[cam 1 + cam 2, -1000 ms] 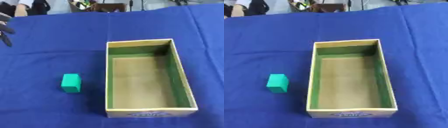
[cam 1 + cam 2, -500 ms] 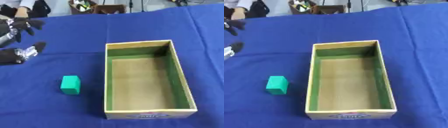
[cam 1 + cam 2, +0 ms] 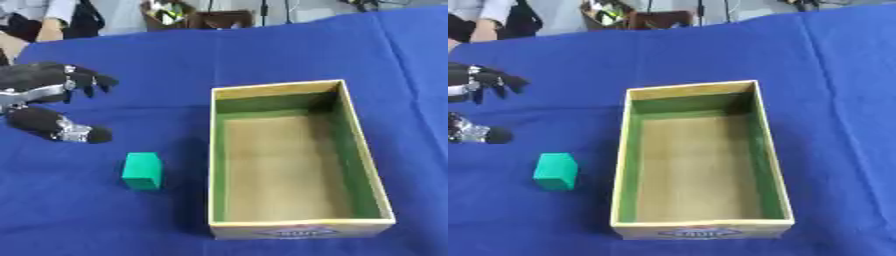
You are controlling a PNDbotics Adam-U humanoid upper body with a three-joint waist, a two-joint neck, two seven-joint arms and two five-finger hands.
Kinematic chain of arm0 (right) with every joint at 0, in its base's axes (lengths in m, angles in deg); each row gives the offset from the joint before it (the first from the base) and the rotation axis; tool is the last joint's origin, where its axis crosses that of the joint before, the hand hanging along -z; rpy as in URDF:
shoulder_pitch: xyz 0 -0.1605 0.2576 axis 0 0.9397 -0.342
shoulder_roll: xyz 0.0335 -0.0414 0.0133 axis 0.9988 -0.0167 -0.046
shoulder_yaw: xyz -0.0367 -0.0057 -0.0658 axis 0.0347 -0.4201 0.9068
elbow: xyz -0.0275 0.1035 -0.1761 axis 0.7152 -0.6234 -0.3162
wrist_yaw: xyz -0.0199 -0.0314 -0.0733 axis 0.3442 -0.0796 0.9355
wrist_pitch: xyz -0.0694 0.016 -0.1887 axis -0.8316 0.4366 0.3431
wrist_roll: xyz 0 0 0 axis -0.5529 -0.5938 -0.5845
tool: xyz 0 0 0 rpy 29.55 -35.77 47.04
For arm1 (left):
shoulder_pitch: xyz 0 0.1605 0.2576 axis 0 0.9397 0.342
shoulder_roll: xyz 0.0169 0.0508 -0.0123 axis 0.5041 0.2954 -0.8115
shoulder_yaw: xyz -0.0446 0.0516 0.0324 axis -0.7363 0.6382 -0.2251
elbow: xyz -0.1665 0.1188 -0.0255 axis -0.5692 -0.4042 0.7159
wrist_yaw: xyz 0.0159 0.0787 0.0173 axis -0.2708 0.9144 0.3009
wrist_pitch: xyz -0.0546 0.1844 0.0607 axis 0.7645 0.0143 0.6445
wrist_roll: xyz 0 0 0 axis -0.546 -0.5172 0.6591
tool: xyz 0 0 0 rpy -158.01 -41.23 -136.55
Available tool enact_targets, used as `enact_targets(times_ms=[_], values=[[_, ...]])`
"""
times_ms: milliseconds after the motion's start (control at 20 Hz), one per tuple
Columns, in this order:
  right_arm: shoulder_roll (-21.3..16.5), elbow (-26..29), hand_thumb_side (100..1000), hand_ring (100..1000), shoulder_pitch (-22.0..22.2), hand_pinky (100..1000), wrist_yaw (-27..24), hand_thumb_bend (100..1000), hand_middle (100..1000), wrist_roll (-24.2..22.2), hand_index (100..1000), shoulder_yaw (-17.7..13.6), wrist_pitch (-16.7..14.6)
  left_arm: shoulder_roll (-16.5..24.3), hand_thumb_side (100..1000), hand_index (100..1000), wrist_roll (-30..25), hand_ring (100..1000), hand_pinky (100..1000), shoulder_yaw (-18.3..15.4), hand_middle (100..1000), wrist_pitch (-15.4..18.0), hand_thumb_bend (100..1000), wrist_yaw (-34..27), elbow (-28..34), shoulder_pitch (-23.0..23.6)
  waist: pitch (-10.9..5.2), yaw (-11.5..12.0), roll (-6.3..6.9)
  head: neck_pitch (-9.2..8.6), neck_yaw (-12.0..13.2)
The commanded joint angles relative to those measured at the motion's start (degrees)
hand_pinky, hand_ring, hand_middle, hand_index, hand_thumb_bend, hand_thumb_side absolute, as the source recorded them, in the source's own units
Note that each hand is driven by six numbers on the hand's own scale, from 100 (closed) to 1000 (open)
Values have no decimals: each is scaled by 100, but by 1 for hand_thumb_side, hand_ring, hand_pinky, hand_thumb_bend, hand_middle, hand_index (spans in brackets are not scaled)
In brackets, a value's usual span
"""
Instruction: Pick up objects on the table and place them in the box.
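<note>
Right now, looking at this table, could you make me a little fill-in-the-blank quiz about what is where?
1. The small green block lies on the blue cloth to the ____ of the box.
2. The open cardboard box with green inner walls holds ____.
3. The robot's black left hand hangs with open fingers above the cloth, ____ the block.
4. The robot's ____ hand shows in neither view.

Missing words: left; nothing; not touching; right
</note>
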Motion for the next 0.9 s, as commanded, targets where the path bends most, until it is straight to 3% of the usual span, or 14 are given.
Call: enact_targets(times_ms=[50,450,900], values=[[-130,93,772,832,-28,726,-27,100,630,-28,770,3,-3,257,963,1000,-435,777,579,73,852,33,899,10,-34,-102,-121,1,-5,-48,24],[-124,93,772,833,-31,727,-43,100,630,-50,771,16,-9,325,952,997,-673,726,590,326,751,8,926,361,193,-46,-110,-8,-10,-41,29],[-111,93,770,835,-16,729,-56,100,629,-79,771,34,-4,179,978,975,-194,697,569,633,708,-348,820,1199,353,-60,-101,-11,-11,-27,42]])
